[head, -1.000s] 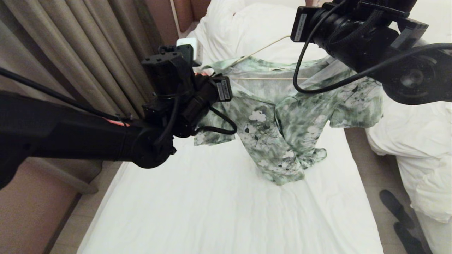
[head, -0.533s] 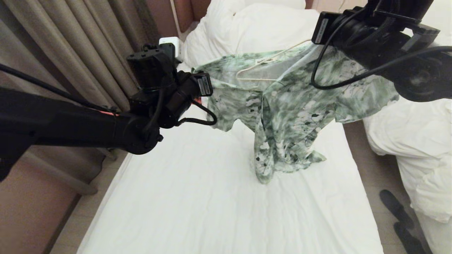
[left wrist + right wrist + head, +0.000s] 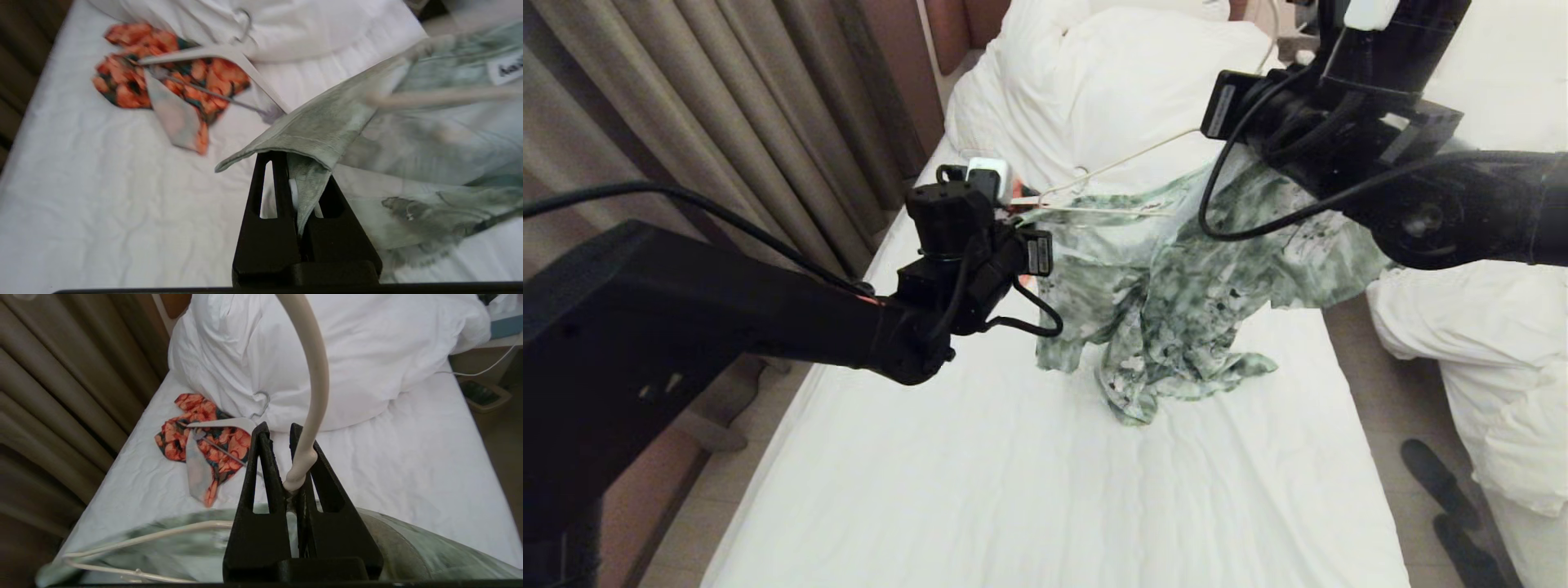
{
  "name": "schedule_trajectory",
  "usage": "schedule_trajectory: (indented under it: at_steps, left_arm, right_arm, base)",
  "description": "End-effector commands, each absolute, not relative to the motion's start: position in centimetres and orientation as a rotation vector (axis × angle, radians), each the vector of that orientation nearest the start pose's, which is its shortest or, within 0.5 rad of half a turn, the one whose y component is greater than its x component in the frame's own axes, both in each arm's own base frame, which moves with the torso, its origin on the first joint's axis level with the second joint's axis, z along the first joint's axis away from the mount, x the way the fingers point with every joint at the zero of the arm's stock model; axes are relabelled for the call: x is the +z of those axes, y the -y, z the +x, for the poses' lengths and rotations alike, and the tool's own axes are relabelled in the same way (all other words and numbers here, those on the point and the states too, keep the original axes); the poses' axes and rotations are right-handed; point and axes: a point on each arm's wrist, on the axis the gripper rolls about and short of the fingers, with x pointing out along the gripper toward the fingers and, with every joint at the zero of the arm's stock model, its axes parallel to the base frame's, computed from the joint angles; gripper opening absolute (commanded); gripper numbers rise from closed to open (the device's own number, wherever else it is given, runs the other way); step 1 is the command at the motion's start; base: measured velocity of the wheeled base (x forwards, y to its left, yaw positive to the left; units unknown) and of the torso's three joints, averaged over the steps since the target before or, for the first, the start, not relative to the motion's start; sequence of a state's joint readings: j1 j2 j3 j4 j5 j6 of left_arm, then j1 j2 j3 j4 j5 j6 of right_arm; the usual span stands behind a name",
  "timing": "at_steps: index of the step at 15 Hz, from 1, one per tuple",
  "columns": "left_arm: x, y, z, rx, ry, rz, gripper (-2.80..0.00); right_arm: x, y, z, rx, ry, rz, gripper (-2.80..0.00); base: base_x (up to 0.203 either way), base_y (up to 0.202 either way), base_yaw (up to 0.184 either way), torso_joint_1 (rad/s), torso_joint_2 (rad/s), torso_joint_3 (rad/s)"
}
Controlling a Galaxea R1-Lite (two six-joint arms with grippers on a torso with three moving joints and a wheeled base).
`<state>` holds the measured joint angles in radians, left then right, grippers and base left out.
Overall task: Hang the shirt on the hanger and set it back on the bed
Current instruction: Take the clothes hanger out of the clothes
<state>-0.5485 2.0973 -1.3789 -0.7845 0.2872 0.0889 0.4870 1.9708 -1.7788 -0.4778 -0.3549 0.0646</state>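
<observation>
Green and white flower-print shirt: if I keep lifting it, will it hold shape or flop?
Probably flop: the green and white flower-print shirt sags in folds between the pincers, its hem bunched on the white-sheeted bed. It looks light, as the thin cream wire hanger carries it without visibly bending.

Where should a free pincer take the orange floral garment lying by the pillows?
Take the orange floral garment by the neck of its white hanger, below the metal hook, coming straight down from above. The hanger lies flat on the bed, so only a top approach reaches it. Both pincers are busy: left pincer shut on the shirt, right pincer on the cream hanger.
</observation>
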Motion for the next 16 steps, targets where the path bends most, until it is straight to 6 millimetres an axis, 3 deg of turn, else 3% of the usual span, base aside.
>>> schedule_trajectory:
  at_steps: [1, 2, 3, 6, 8, 13, 16]
  left_arm:
    - [18.6, 23.9, 36.5, -0.304, 0.02, 0.094, -2.8]
    - [17.8, 24.4, 35.9, -0.326, 0.001, 0.127, -2.8]
    - [17.2, 24.8, 35.5, -0.341, -0.003, 0.16, 0.0]
    - [17.4, 24.9, 35.3, -0.348, 0.071, 0.18, 0.0]
    - [17.9, 23.5, 36.2, -0.315, 0.082, 0.177, 0.0]
    - [22.8, 16.3, 37.8, -0.169, 0.151, 0.18, 0.0]
    - [25.4, 12.6, 37.0, -0.11, 0.136, 0.217, 0.0]
  right_arm:
    - [33.3, -18.9, 36.8, 0.143, 0.239, 0.175, -2.8]
    - [32.9, -19.2, 37.3, 0.138, 0.24, 0.173, -2.8]
    - [32.5, -19.5, 37.9, 0.133, 0.241, 0.167, -2.8]
    - [31.7, -20.1, 39.0, 0.128, 0.24, 0.147, -2.8]
    - [31.5, -20.2, 39.3, 0.126, 0.241, 0.139, -2.8]
    - [30.1, -21.0, 41.0, 0.134, 0.33, 0.294, -2.8]
    - [28.7, -21.6, 42.4, 0.135, 0.323, 0.491, -2.8]
  base:
    - [0.0, 0.0, 0.0, 0.0, 0.0, 0.0]
    - [0.0, 0.0, 0.0, 0.0, 0.0, 0.0]
    - [0.0, 0.0, 0.0, 0.0, 0.0, 0.0]
    - [0.0, 0.0, 0.0, 0.0, 0.0, 0.0]
    - [0.0, 0.0, 0.0, 0.0, 0.0, 0.0]
    - [0.0, 0.0, 0.0, 0.0, 0.0, 0.0]
    - [0.0, 0.0, 0.0, 0.0, 0.0, 0.0]
